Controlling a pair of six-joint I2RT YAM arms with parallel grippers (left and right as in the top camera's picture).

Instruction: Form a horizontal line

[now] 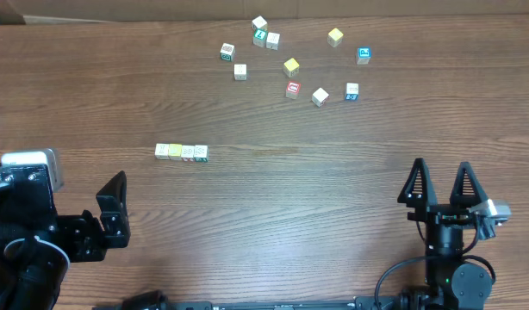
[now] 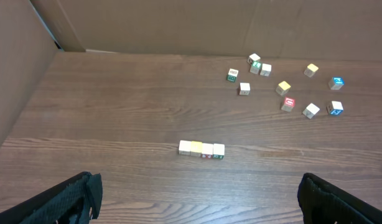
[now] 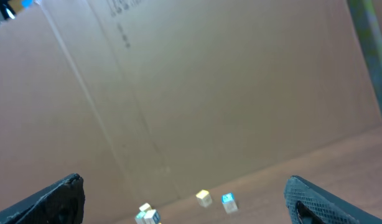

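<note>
The brown wood-grain table [image 1: 316,198] carries a straight row of four small wooden cubes [image 1: 181,152], touching side to side, left of centre. Well apart, toward the far edge, lies a loose scatter of small wooden cubes [image 1: 291,65], among them a blue-marked cube [image 1: 364,55] and a red-marked cube [image 1: 293,89].

The matte black right arm [image 1: 450,258] is carrying 2 triangular black fingers [image 1: 417,182], a pale grey camera block [image 1: 497,208] and a looped black cable [image 1: 387,280].

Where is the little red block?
In the overhead view the red-marked cube sits in the far scattered group, just below a yellow cube and left of a pale cube.
</note>
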